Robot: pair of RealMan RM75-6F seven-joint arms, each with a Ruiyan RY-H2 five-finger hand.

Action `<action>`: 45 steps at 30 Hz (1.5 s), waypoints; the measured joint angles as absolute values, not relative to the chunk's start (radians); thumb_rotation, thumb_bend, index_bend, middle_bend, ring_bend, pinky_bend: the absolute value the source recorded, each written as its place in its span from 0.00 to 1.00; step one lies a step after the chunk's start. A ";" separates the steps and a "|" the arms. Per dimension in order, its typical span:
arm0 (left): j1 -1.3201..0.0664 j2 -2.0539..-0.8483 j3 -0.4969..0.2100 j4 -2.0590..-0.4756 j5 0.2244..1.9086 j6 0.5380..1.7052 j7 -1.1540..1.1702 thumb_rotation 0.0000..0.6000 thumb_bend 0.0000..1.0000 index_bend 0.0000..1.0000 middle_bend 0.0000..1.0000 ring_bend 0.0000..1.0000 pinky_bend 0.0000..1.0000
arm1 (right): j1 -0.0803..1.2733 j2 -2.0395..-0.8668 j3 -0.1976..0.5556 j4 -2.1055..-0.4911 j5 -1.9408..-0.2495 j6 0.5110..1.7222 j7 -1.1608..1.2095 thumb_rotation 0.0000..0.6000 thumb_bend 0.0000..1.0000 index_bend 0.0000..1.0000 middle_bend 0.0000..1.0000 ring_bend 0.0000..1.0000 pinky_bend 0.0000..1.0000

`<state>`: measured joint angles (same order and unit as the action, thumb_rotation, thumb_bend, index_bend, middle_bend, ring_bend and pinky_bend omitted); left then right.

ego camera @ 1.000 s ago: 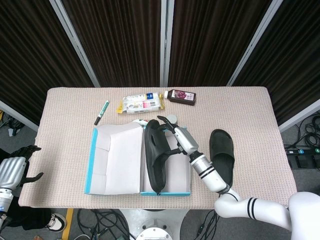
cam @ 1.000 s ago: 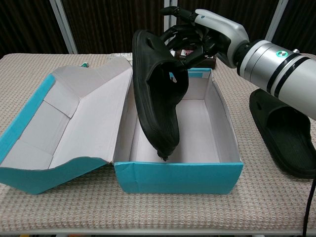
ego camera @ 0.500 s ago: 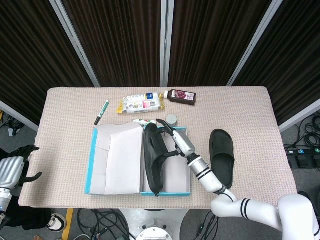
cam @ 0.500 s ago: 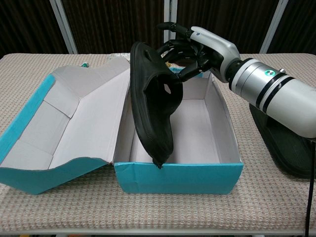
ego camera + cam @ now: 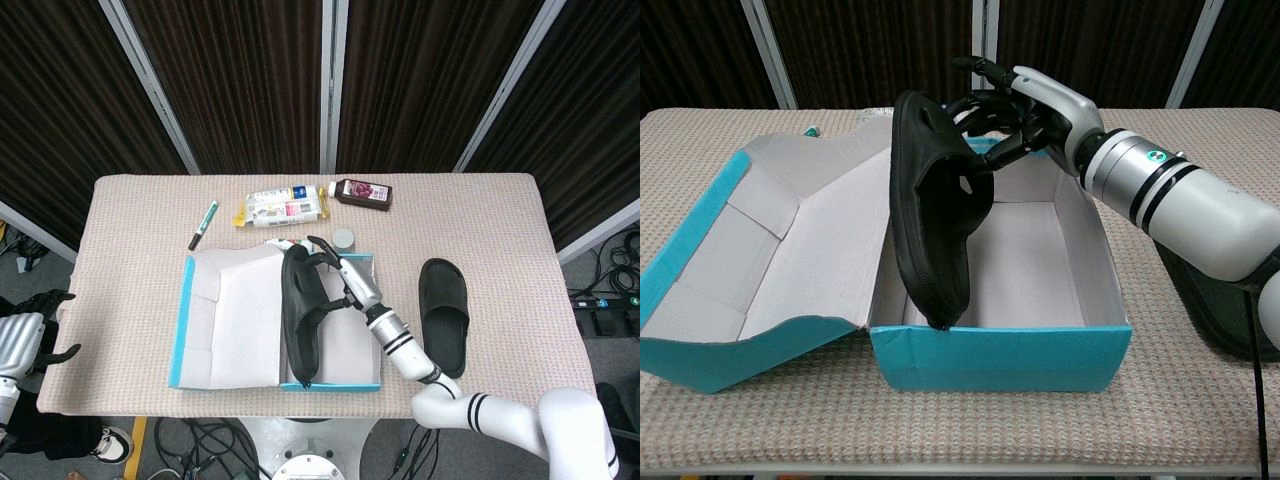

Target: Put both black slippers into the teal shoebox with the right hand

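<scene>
Gripping one black slipper [image 5: 932, 205] by its strap, the right hand [image 5: 1015, 100] is seen with its fingers curled into the strap opening, above the far end of the teal shoebox [image 5: 1002, 355]. Two black slippers are counted: the held slipper [image 5: 301, 315], tilted on edge with its lower tip inside the box at the near left corner and its sole leaning along the left wall, and the second slipper [image 5: 443, 315], lying flat on the table [image 5: 500, 230] to the right of the box, apart from it. One shoebox is present, its lid [image 5: 760, 255] folded open to the left; only the held slipper reaches inside.

Compared with a second ago, the slipper is set further left and lower in the box, and the right hand has moved left with it.

The left hand [image 5: 25, 340] is held off the table's left edge, fingers spread, holding nothing.

Behind the box lie one green marker [image 5: 204, 224], one packet [image 5: 282, 207], one dark bottle [image 5: 363, 192] and one small round cap [image 5: 344, 238].
</scene>
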<state>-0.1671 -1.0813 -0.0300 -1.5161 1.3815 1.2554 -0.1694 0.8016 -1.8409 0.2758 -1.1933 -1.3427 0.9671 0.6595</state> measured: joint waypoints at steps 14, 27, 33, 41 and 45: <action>-0.168 -1.087 -0.026 -1.505 1.383 1.245 -0.177 1.00 0.18 0.21 0.17 0.14 0.21 | 0.789 -1.873 0.248 -1.137 -1.353 0.945 0.688 1.00 0.06 0.00 0.42 0.27 0.20; -0.168 -1.092 -0.021 -1.497 1.385 1.238 -0.180 1.00 0.18 0.21 0.17 0.14 0.21 | 0.782 -1.874 0.239 -1.106 -1.339 0.917 0.635 1.00 0.06 0.00 0.42 0.27 0.20; -0.171 -1.093 -0.022 -1.497 1.387 1.235 -0.179 1.00 0.18 0.21 0.17 0.14 0.21 | 0.788 -1.868 0.235 -1.099 -1.338 0.908 0.551 1.00 0.07 0.00 0.42 0.27 0.20; -0.172 -1.093 -0.022 -1.498 1.385 1.232 -0.179 1.00 0.18 0.21 0.17 0.14 0.21 | 0.808 -1.838 0.242 -1.134 -1.337 0.900 0.413 1.00 0.07 0.00 0.41 0.27 0.20; -0.171 -1.095 -0.021 -1.495 1.387 1.234 -0.183 1.00 0.18 0.21 0.17 0.14 0.21 | 0.823 -1.810 0.244 -1.172 -1.340 0.881 0.382 1.00 0.02 0.00 0.34 0.21 0.20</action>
